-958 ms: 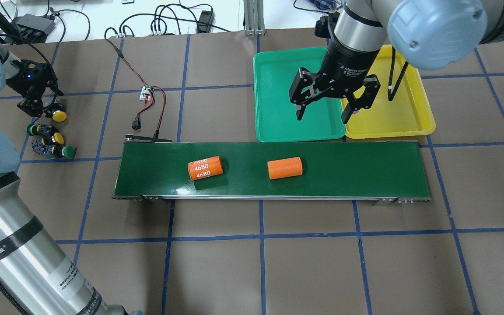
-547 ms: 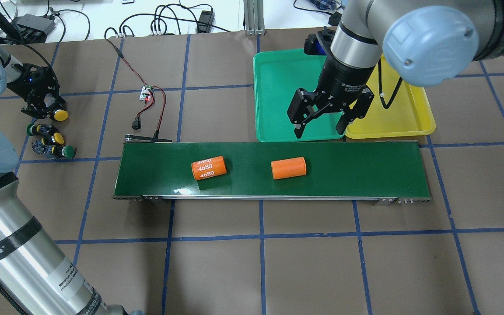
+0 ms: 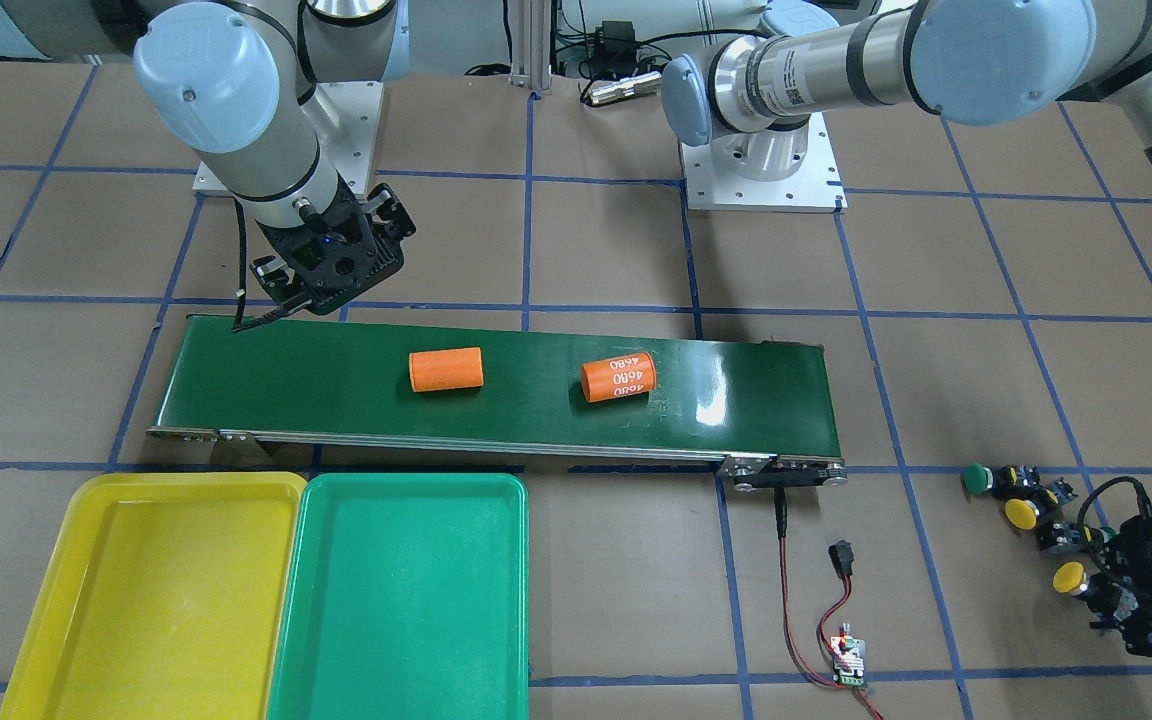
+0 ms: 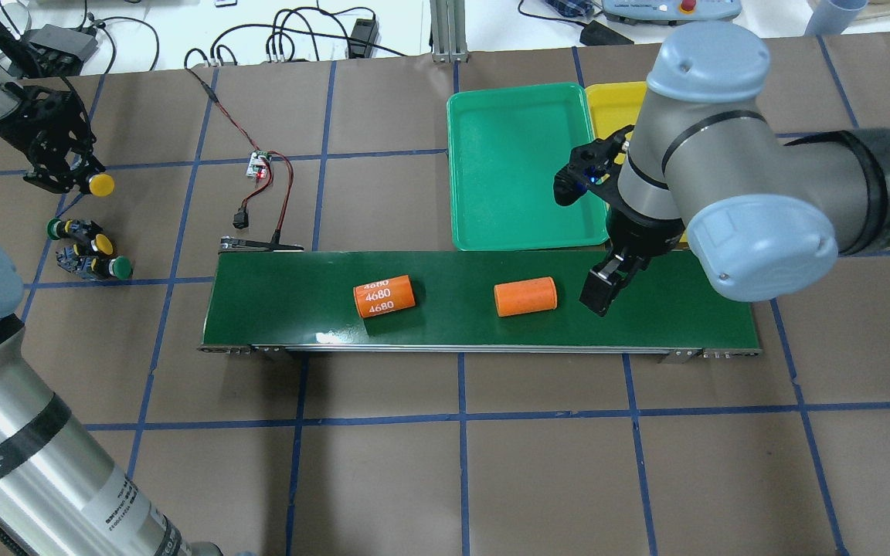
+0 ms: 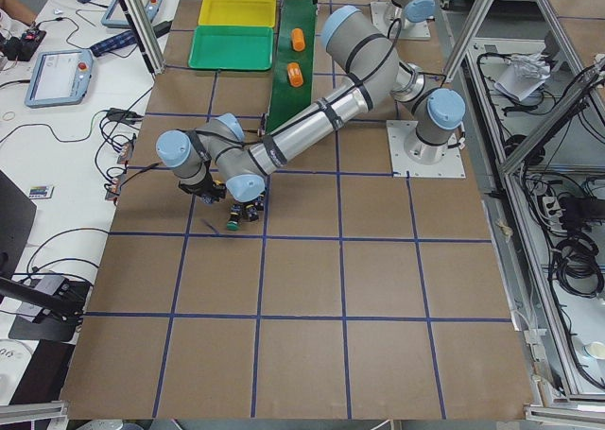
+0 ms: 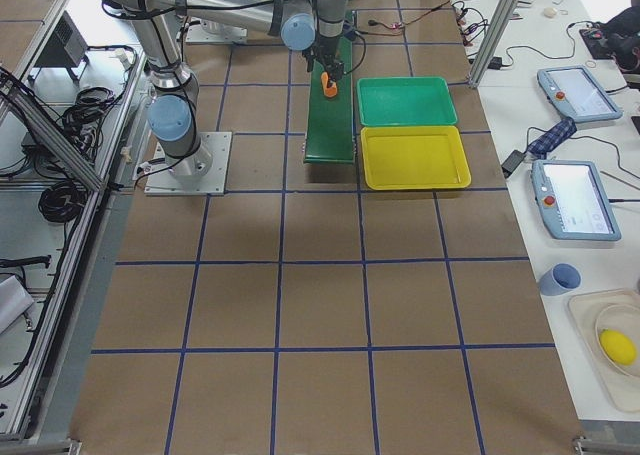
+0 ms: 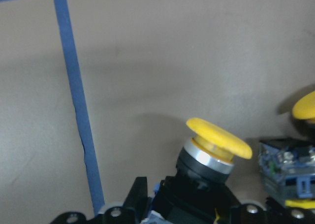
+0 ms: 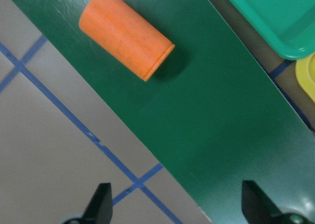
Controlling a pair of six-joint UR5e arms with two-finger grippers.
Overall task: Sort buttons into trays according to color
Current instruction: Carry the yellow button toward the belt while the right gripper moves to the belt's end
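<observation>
My left gripper (image 4: 66, 174) is shut on a yellow button (image 4: 101, 184) at the table's far left. The left wrist view shows that button's yellow cap (image 7: 219, 138) above the brown table, its black body between the fingers. Three more buttons lie just nearer: a green one (image 4: 55, 228), a yellow one (image 4: 103, 244) and a green one (image 4: 122, 268). My right gripper (image 8: 178, 207) is open and empty over the belt, right of a plain orange cylinder (image 4: 525, 296). The green tray (image 4: 507, 170) and the yellow tray (image 3: 161, 590) are both empty; the right arm partly hides the yellow one overhead.
A long dark-green conveyor belt (image 4: 453, 328) carries the plain orange cylinder and one marked 4680 (image 4: 384, 296). A small circuit board (image 4: 259, 164) with red and black wires lies behind the belt's left end. Blue tape lines grid the brown table.
The left gripper rose and moved back with the yellow button. The right arm swung from above the trays down over the belt. Both orange cylinders moved right along the belt.
</observation>
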